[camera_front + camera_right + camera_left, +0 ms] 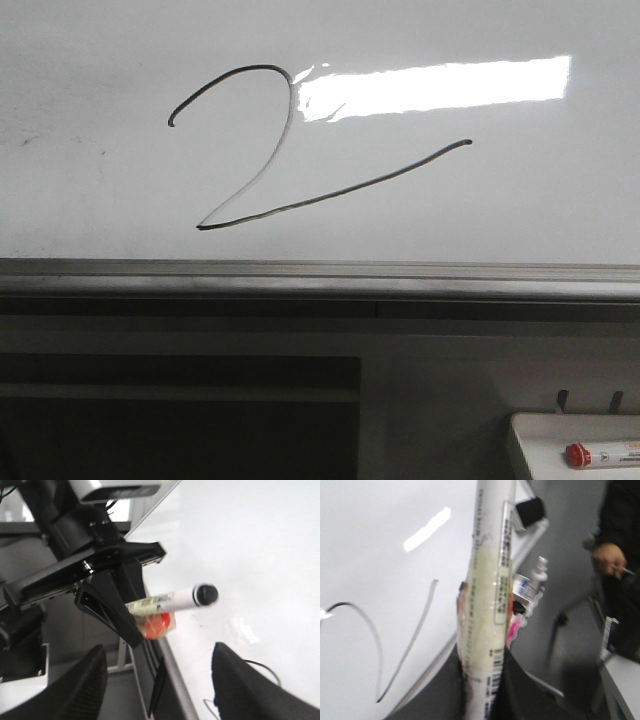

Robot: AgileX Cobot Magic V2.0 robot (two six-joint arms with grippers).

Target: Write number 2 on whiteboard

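Observation:
A thin black number 2 [330, 196] with a long slanted tail is drawn on the glossy whiteboard [500, 210], left of a bright light reflection. Neither gripper shows in the front view. In the left wrist view my left gripper [482, 690] is shut on a white marker [487, 605] wrapped in tape, beside the board [370, 555] and the drawn stroke [415, 630]. My right gripper [160, 680] is open and empty. It looks at the left gripper [110, 610] holding the marker [175, 600], black end [206, 594] close to the board [250, 540]; I cannot tell whether it touches.
The board's grey metal edge [320, 280] runs below the 2. A small white tray [560, 425] at the lower right holds a red-capped marker [590, 456]. A spray bottle [538, 570] and a person's hand [610, 560] show beyond the board's ledge.

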